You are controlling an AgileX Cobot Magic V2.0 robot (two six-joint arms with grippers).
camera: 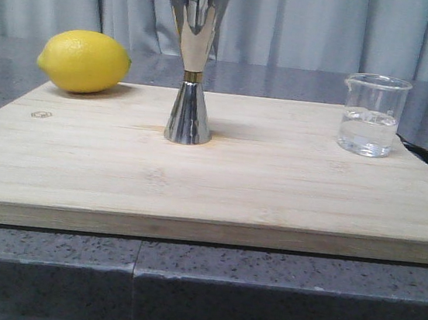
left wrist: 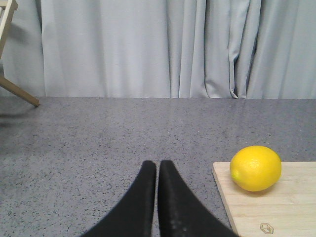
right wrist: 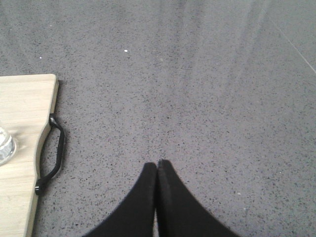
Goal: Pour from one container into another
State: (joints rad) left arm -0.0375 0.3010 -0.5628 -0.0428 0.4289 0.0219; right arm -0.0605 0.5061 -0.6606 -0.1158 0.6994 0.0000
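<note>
beaker (camera: 373, 115): small clear glass with a pour spout at its rim, standing upright near the right far corner of the cutting board (camera: 212, 175); a clear liquid fills roughly the lower half. only a sliver of its base shows in the right wrist view.
jigger (camera: 192, 65): tall polished steel hourglass with a gold band at the narrow waist, upright on the board around the middle, well apart from the beaker. whether anything is inside its upper cone cannot be told, as the rim sits above the camera's line of sight.
lemon (camera: 84, 60): yellow, whole, lying at the board's left far corner, well apart from the jigger.
cutting board: pale wood, lying flat on the grey speckled counter (left wrist: 98, 138); a black handle (right wrist: 53, 153) is fixed to its right edge.
left pincer (left wrist: 157, 168): black fingers pressed together with nothing between them, above bare counter beside the board's left edge, near the lemon.
right pincer (right wrist: 157, 167): fingers likewise closed tip to tip and holding nothing, above bare counter to the right of the board, apart from the beaker.
backdrop: grey curtain (camera: 332, 26) behind the counter.
</note>
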